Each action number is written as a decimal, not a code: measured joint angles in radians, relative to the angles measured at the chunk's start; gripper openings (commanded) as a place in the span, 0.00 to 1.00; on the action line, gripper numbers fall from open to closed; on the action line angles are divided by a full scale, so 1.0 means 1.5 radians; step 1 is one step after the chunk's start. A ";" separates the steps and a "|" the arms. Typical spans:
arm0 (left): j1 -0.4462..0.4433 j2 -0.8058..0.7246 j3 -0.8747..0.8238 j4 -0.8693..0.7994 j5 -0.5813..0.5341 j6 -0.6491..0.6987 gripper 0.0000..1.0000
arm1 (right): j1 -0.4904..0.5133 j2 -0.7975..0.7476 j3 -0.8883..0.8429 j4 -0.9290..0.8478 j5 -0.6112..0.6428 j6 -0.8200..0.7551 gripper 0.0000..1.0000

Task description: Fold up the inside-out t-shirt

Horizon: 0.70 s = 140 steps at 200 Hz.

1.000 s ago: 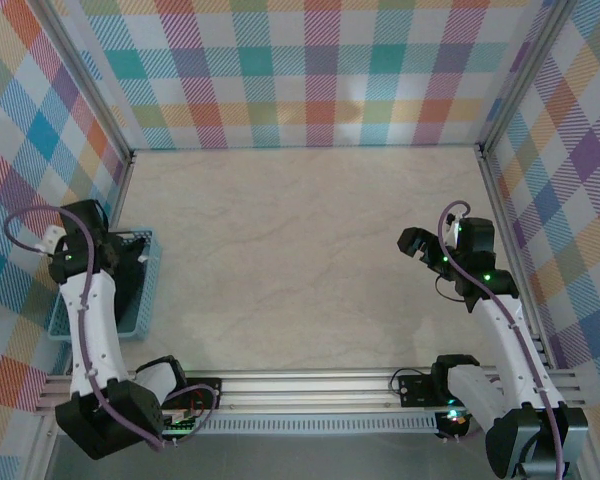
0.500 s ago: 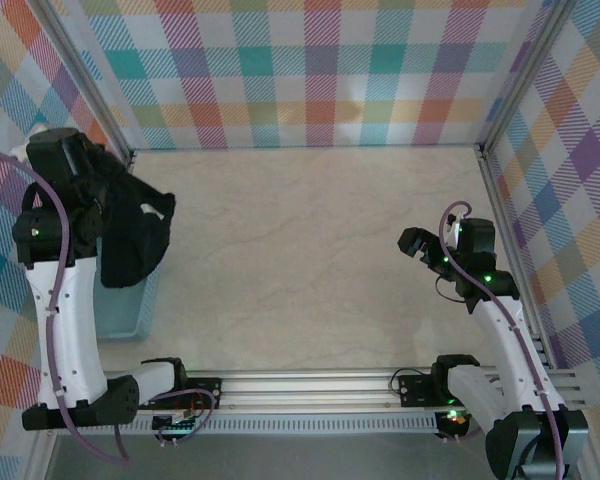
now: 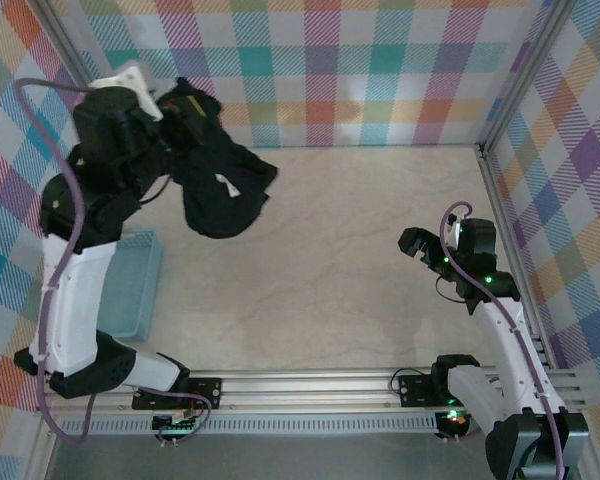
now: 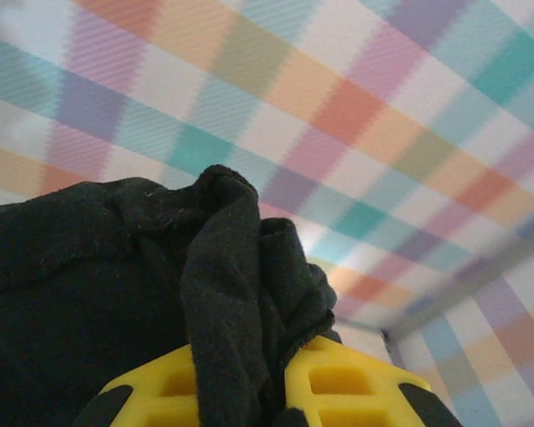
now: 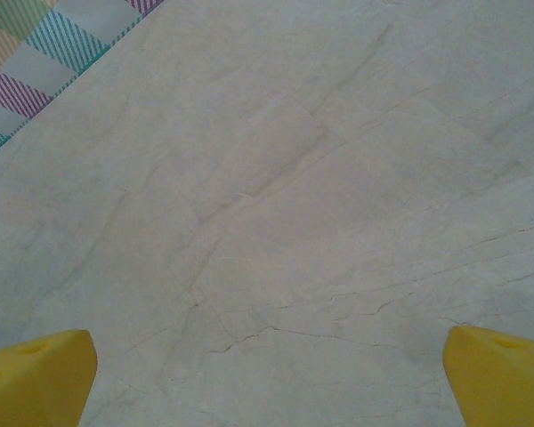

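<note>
The inside-out t-shirt (image 3: 222, 190) is a limp black bundle dangling in the air over the table's back left area. My left gripper (image 3: 187, 108) is raised high and shut on its top bunch. In the left wrist view a fold of black fabric (image 4: 116, 285) runs between the yellow fingers (image 4: 347, 382), with the gripper (image 4: 254, 400) pinching it. My right gripper (image 3: 412, 243) hovers at the right side of the table, far from the shirt. It stands open (image 5: 267, 382) over bare marbled tabletop, its yellow fingertips (image 5: 36, 374) wide apart with nothing between them.
A light blue basket (image 3: 130, 290) sits at the table's left edge, beside the left arm. Plaid walls (image 3: 320, 70) close the back and both sides. An aluminium rail (image 3: 320, 385) runs along the near edge.
The left arm has risen from the basket and swung up and toward the back right, carrying the black t-shirt out of the basket into the air. The right arm has stayed still.
</note>
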 measured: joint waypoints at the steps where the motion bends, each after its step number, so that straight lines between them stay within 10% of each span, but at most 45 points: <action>1: -0.006 0.002 0.000 0.001 0.001 0.001 0.00 | 0.000 0.000 0.000 0.000 0.000 0.000 1.00; 43: -0.122 0.059 -0.094 0.044 0.007 0.001 0.00 | 0.002 0.000 0.000 0.001 -0.007 -0.001 1.00; 77: -0.132 0.051 -0.311 0.095 0.003 -0.029 0.32 | 0.013 0.000 0.000 0.001 -0.025 -0.007 1.00; 140: 0.037 0.031 -0.655 0.117 0.018 -0.125 0.77 | 0.188 0.064 0.000 0.010 0.009 -0.026 1.00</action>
